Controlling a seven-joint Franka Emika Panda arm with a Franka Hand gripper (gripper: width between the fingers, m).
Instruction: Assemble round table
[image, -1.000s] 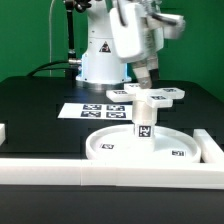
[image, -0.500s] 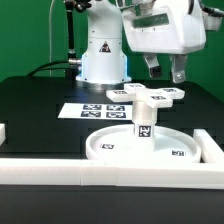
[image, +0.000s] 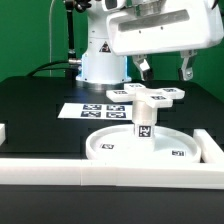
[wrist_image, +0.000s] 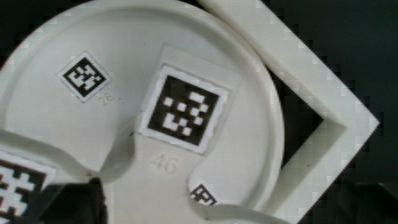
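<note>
The round disc (image: 112, 149) lies on the table near the front rail. The short post (image: 144, 123) stands upright on it. The cross-shaped foot (image: 150, 95) sits on top of the post. My gripper (image: 164, 68) hangs above the foot, clear of it, open and empty, with its fingers (image: 143, 68) wide apart. The wrist view looks down on the tagged foot (wrist_image: 185, 106) with the disc (wrist_image: 98, 35) under it. My fingertips show at the bottom there.
The marker board (image: 88, 110) lies flat behind the disc. White rails run along the front (image: 100, 171) and at the exterior view's right (image: 212, 146); a rail corner shows in the wrist view (wrist_image: 338, 110). The robot base (image: 100, 60) stands at the back.
My gripper has moved toward the exterior view's right. Its fingers still stand wide apart. The foot stays on the post.
</note>
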